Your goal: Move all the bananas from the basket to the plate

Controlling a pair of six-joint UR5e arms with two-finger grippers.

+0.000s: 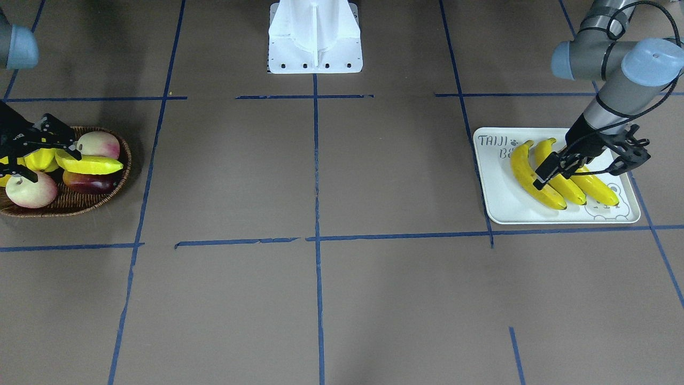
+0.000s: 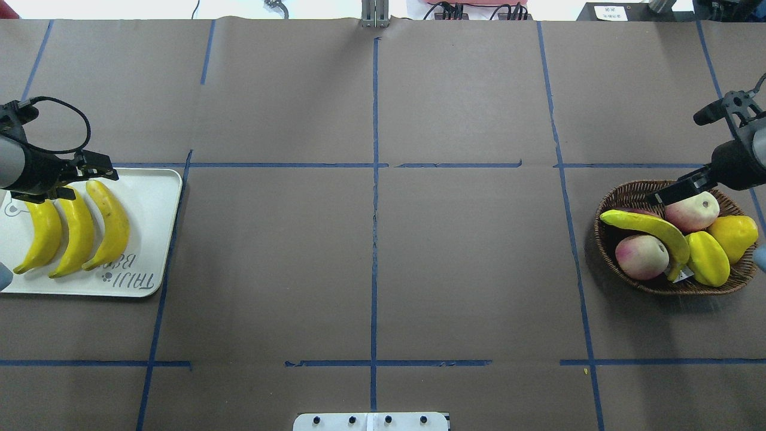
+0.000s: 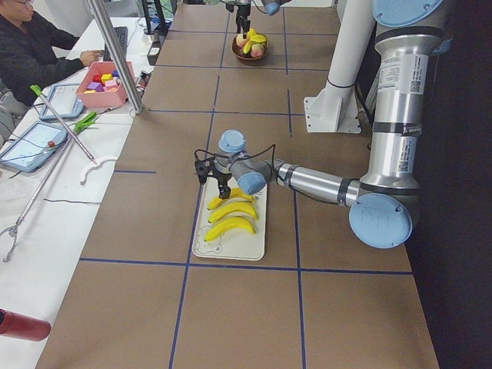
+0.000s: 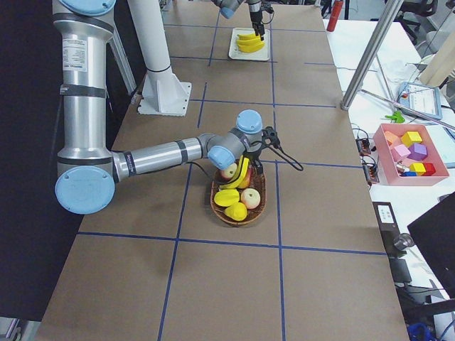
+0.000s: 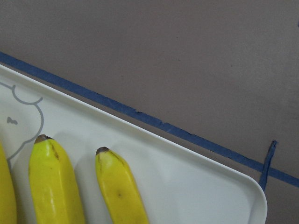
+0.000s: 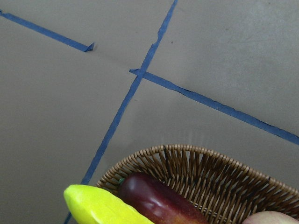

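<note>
Three yellow bananas (image 2: 78, 233) lie side by side on the white plate (image 2: 155, 209), also seen from the front (image 1: 523, 171). My left gripper (image 2: 99, 173) hovers just above their far ends, open and empty; the left wrist view shows two banana tips (image 5: 117, 186) and no fingers. A fourth banana (image 2: 649, 230) lies across the fruit in the wicker basket (image 2: 604, 251). My right gripper (image 2: 658, 197) is open over the basket's far side, close to that banana's end (image 1: 91, 164), holding nothing.
The basket also holds a starfruit (image 2: 706, 258), a stubby yellow fruit (image 2: 735, 235), two pink peaches (image 2: 641, 256) and a dark red fruit (image 1: 88, 182). Blue tape lines grid the brown table. The robot's white base (image 1: 315, 37) stands at the table's edge.
</note>
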